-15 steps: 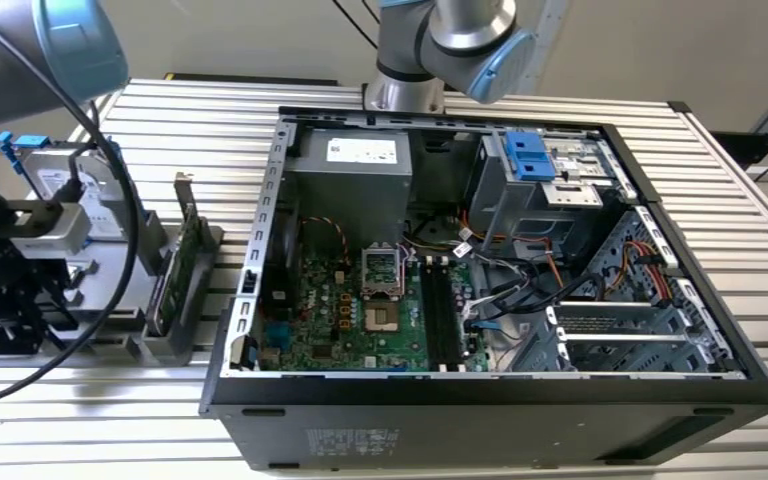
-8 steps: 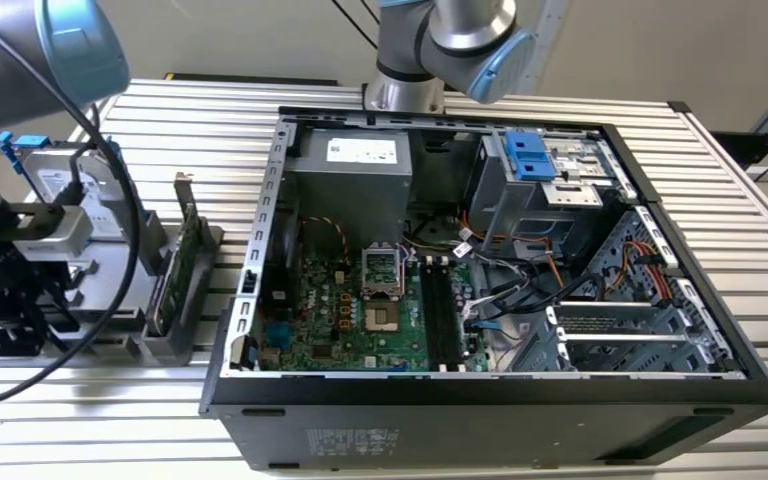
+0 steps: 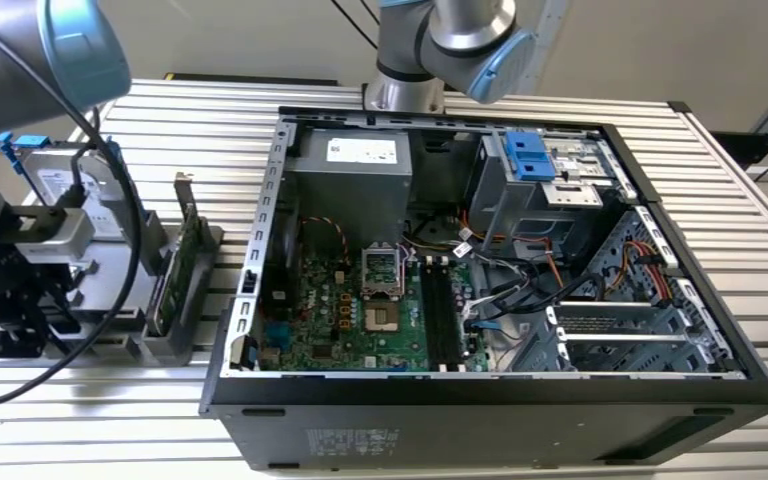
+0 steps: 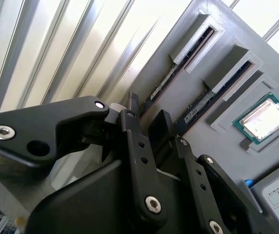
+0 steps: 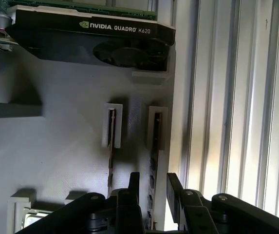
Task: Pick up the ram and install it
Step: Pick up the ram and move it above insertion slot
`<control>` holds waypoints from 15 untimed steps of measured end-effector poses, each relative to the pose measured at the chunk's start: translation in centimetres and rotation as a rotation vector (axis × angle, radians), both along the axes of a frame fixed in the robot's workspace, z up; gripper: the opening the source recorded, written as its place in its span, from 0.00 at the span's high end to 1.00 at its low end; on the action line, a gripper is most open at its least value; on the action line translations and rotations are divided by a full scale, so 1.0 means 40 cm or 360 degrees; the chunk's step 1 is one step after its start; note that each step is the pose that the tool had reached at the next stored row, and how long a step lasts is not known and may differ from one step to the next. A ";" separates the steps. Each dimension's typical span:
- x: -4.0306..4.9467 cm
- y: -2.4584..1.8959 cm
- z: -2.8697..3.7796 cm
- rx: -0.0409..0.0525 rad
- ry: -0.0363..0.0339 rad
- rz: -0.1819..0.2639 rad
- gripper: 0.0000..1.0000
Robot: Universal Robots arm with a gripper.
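Two parted fingers (image 5: 135, 182) straddle the ram (image 5: 154, 161) — not clamped on it. The gripper (image 5: 154, 185) hovers at nine o'clock of the computer case (image 3: 491, 420).

Matt black gripper (image 5: 153, 183), matt grey plastic holder (image 5: 66, 146)

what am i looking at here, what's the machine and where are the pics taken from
It is a robot arm at a slatted table. The exterior view, from a camera off the arm, shows an open computer case. Both wrist views come from cameras riding on the arm, looking past its jaws at a grey parts holder. It carries a graphics card, a processor chip and, in slots, the ram and a second stick. The jaws are open, apparently either side of the ram; nothing is lifted.
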State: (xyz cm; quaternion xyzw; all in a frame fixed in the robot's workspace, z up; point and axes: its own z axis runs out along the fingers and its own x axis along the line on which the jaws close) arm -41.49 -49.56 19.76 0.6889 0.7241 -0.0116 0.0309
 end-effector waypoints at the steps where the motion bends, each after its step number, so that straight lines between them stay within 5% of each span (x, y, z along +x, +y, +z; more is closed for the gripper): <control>1: 0.000 0.000 -0.001 0.0000 0.0000 0.0000 0.00; 15: 0.000 -0.004 -0.002 0.0000 0.0000 0.0000 0.00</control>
